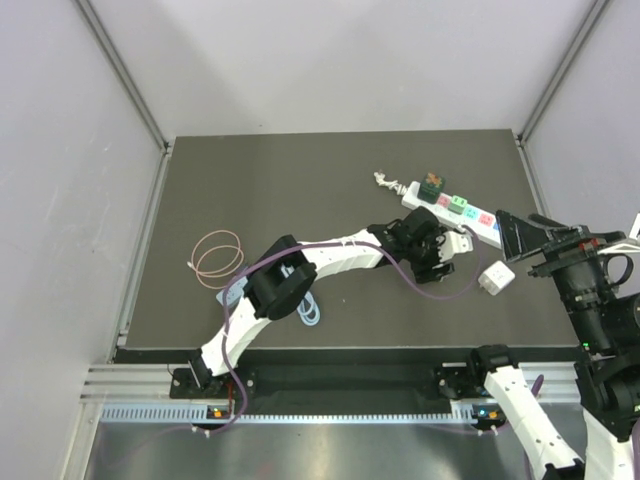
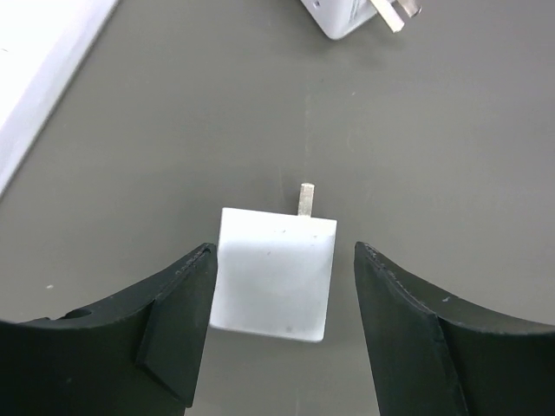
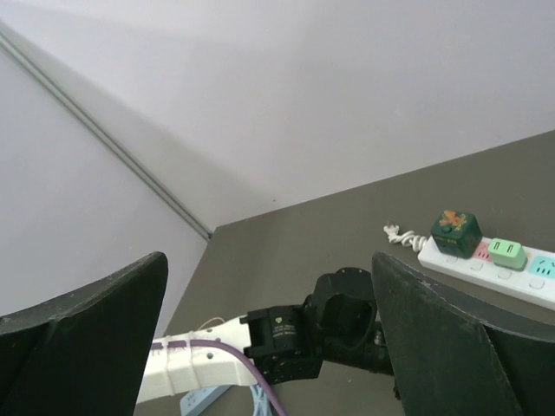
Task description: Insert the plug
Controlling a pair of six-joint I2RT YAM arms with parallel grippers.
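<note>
A white cube plug (image 2: 276,273) lies on the dark mat with a metal prong (image 2: 306,199) pointing away from me. My left gripper (image 2: 282,286) is open, with a finger on either side of the plug; the left pad sits close to it and a gap remains on the right. In the top view the left gripper (image 1: 445,245) is just below the white power strip (image 1: 455,210). A second white plug (image 1: 495,278) lies to the right and also shows in the left wrist view (image 2: 351,13). My right gripper (image 3: 269,295) is open, empty and raised at the right (image 1: 527,238).
A dark green adapter (image 1: 432,183) sits in the strip's left end, and the strip's white cord (image 1: 385,181) curls beyond it. A pink cable coil (image 1: 218,258) and a light blue cable (image 1: 310,310) lie on the mat's left half. Grey walls enclose the table.
</note>
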